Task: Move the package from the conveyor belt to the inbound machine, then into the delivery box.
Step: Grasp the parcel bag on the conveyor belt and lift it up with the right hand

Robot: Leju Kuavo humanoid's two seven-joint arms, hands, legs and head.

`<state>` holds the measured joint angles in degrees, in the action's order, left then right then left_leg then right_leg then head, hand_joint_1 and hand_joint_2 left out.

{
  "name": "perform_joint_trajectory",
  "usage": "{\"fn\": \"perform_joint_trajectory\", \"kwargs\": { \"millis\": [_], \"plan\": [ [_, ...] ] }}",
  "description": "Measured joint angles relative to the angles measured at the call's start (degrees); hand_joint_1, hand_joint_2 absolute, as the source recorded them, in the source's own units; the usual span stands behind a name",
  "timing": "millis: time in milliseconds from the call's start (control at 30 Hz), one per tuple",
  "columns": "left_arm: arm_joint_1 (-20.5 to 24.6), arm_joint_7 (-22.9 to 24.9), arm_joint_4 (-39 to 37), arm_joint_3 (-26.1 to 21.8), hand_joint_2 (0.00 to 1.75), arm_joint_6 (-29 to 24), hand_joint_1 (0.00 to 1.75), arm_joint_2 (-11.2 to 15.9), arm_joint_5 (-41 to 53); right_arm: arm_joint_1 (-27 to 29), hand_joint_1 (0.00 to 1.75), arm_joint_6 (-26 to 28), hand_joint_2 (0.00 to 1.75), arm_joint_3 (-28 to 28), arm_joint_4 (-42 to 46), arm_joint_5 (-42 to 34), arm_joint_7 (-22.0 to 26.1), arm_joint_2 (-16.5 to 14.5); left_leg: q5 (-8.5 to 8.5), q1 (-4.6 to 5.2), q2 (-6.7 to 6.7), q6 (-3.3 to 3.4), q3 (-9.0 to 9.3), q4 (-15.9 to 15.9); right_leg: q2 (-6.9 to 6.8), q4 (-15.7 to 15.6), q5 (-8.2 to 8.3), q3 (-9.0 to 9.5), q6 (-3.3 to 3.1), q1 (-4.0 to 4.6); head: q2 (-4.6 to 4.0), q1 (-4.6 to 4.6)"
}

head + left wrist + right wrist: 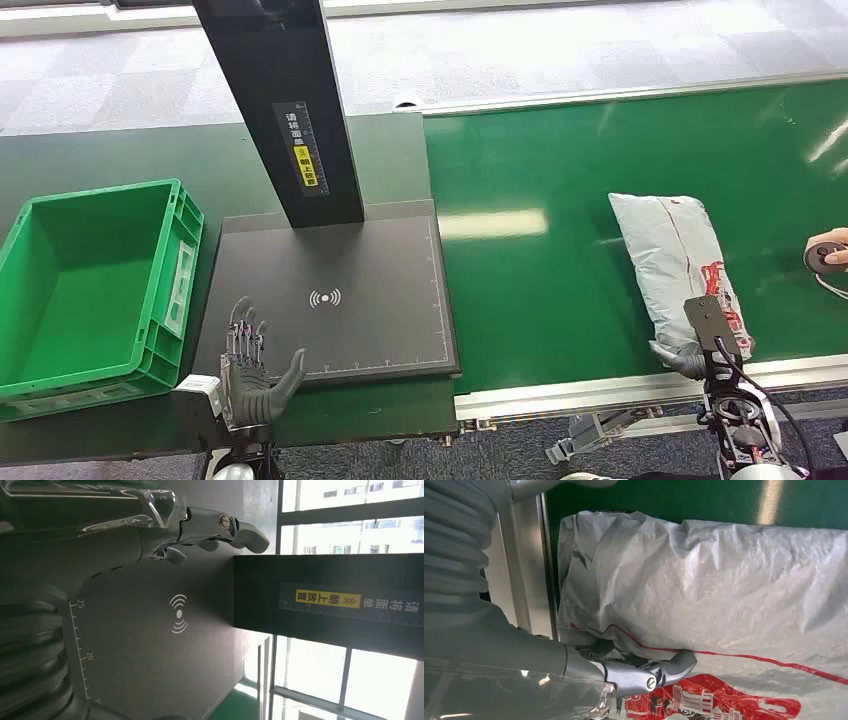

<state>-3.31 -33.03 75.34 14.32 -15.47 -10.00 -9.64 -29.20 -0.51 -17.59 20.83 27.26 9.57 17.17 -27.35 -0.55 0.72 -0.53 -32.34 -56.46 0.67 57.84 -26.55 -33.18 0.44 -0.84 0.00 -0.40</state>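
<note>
On the green conveyor belt (560, 260), head view: a grey plastic package (675, 265) with red print lies crosswise near the belt's near edge. Right hand (690, 358) sits at the package's near end, touching it, mostly hidden behind the wrist camera; whether it grips cannot be told from here. A person's hand (830, 252) holding a small dark round object shows at the right edge, apart from the package. Left of the belt, the black inbound machine (340, 300) with its flat pad, wave mark and upright black post (290, 100). Left hand (250, 370) hovers over the pad's near-left corner, fingers spread, holding nothing. Green delivery box (60, 360) stands just left of the machine. Left wrist view: fingers (220, 530) extended and apart above the dark pad; post carries a yellow label (327, 599). Right wrist view: index finger pressed against the crinkled package (724, 580) near its red print; other fingers hidden, so the grip stays uncertain.
</note>
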Motion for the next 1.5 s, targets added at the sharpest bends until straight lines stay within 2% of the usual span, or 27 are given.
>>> {"fn": "perform_joint_trajectory", "kwargs": {
  "millis": [200, 533, 767, 1033, 1167, 1300, 1500],
  "plan": [
    [0.1, 0.0, 0.0, 0.7, 1.75, -0.5, 0.0, 0.0, -0.1, -1.0, 1.75, 0.1, 1.75, 0.0, -0.5, 1.2, -0.6, 0.1, 0.0, 0.0, -0.02, 0.0, 0.0, 0.0, 0.02, 0.0, 0.0, 0.01, 0.0, 0.0, 0.0, 0.0],
    [0.5, 0.4, 0.0, 1.1, 1.75, -1.2, 0.0, 0.0, -0.2, -2.8, 1.75, -0.2, 1.75, 0.1, -0.5, 3.6, 1.1, -0.5, 0.0, -0.01, -0.04, -0.01, 0.0, 0.0, 0.02, 0.0, 0.0, 0.0, 0.0, 0.01, 0.0, -0.01],
    [0.4, 0.6, 0.3, 1.2, 1.75, -1.7, 0.0, 0.0, -0.3, -3.3, 1.75, 1.4, 1.75, 1.4, 2.9, 4.4, 9.7, -2.3, 0.0, -0.01, -0.02, -0.01, -0.05, 0.0, 0.02, 0.0, 0.0, -0.01, 0.0, 0.01, 0.0, 0.01],
    [0.2, 0.6, 1.0, 1.0, 1.75, -2.4, 0.0, 0.0, -0.4, -2.0, 1.75, 3.2, 1.75, 4.7, 14.0, 2.5, 13.1, -5.2, 0.02, -0.01, 0.0, -0.01, -0.07, 0.0, 0.0, 0.0, 0.0, -0.01, 0.0, 0.01, 0.0, 0.01],
    [-0.2, 0.6, 2.2, 0.6, 1.75, -3.1, 0.0, 0.1, -0.3, 2.1, 1.75, 3.9, 1.75, 9.9, 28.9, 1.6, 11.6, -8.0, 0.01, -0.03, -0.04, -0.01, -0.07, 0.0, 0.03, 0.0, 0.0, -0.06, -0.01, 0.05, 0.0, 0.0],
    [0.0, 0.6, 3.2, -0.6, 1.75, -2.4, 0.0, 0.3, 0.9, 5.7, 1.75, 5.1, 1.75, 19.2, 41.0, 1.1, 9.8, -11.2, 0.02, -0.1, -0.07, -0.03, -0.06, 0.0, 0.04, 0.0, -0.02, -0.08, -0.03, 0.13, 0.0, 0.0],
    [1.5, 0.7, 3.8, -2.2, 1.75, -1.2, 0.0, 0.3, 2.3, 8.5, 1.75, 7.8, 1.75, 31.9, 45.1, 0.4, 10.8, -16.2, 0.04, -0.11, -0.06, -0.04, -0.05, 0.0, 0.03, 0.0, -0.02, -0.04, -0.03, 0.15, 0.0, 0.01]
  ]
}}
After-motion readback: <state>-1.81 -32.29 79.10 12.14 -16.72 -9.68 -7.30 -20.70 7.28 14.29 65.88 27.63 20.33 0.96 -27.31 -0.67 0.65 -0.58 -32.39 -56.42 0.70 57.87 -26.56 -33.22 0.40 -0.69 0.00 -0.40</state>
